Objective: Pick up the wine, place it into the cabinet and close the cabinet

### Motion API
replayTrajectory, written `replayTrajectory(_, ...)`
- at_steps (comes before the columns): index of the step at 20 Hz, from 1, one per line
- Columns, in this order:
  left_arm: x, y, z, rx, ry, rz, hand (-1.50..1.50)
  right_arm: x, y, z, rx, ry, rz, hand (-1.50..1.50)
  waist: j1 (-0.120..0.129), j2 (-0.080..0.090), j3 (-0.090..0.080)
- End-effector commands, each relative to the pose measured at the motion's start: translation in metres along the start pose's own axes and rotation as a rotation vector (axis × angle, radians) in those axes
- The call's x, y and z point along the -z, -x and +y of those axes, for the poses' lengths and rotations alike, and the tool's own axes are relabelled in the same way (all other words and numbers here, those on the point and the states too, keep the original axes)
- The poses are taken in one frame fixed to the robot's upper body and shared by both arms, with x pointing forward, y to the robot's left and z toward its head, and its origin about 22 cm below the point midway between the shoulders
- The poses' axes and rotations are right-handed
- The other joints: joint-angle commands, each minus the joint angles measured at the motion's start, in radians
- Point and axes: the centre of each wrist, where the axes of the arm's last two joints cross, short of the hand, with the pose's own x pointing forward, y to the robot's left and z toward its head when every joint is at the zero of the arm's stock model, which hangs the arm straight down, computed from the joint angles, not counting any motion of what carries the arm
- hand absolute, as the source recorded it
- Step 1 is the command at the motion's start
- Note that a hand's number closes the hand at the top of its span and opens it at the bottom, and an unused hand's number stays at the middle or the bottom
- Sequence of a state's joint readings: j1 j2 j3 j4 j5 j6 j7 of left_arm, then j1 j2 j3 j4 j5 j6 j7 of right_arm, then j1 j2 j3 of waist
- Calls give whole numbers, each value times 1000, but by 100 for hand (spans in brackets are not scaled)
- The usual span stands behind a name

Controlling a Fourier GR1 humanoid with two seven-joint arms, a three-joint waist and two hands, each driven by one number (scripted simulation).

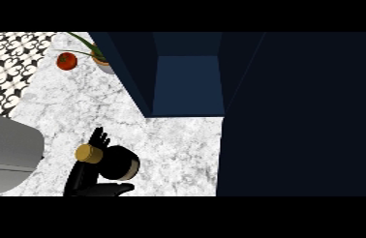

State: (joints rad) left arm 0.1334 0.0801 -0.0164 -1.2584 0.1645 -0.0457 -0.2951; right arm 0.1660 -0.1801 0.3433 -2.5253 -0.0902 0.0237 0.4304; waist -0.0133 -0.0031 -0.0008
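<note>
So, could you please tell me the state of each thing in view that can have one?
Cabinet: open, door swung out to the right.
Wine bottle: capped, held above the counter, outside the cabinet.
Left hand: closed around the bottle.
Right hand: not in view.

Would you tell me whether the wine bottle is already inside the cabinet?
No, the wine bottle is out over the marble counter in the left hand, outside the open cabinet.
</note>
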Motion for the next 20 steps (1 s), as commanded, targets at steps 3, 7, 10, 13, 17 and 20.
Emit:
replayTrajectory(3,15,14,-11,-102,-29,7,-150,-35,-51,1,27,-27,-98,-150,-7,1,0)
replayTrajectory(7,0,28,-21,-186,-47,-23,-150,-30,-50,1,13,-14,-90,-150,3,1,0)
replayTrajectory(10,20,26,-11,-234,-41,-20,-150,-32,-49,1,28,-19,-71,-150,-2,1,0)
replayTrajectory(13,29,14,-29,-242,-36,-41,-150,-35,-52,5,27,-23,-72,-150,-3,-1,0)
replayTrajectory(17,25,20,-12,-254,-6,-17,-150,-35,-51,5,38,-12,-71,-150,1,-1,1)
replayTrajectory(20,27,24,-38,-237,-3,-53,-150,-34,-49,8,34,-22,-65,-150,0,-1,0)
